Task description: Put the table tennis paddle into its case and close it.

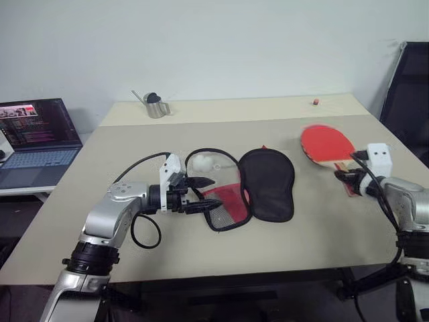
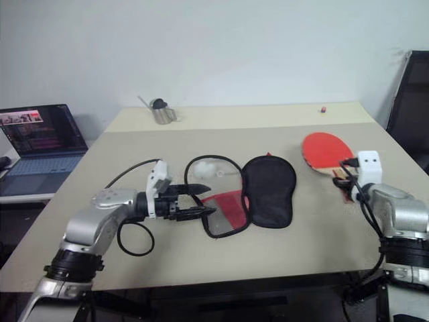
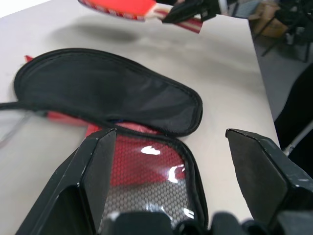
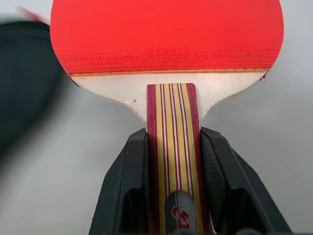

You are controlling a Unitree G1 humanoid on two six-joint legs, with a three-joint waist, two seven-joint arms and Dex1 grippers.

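Right claw: clamped on the striped wooden handle of the round red rubber-faced table tennis paddle, holding it at the surface's right side, well apart from the case.
Left claw: fingers spread apart, empty, poised at the near end of the flat paddle-shaped black-and-red fabric case.
Case: lies unzipped on the beige surface, black half folded away from the red mesh half.
Done: paddle grasped, case open.
Left: carry paddle over, slide it in, fold shut, zip.
Paddle axis: handle toward the robot, blade pointing away, face up, roughly level.
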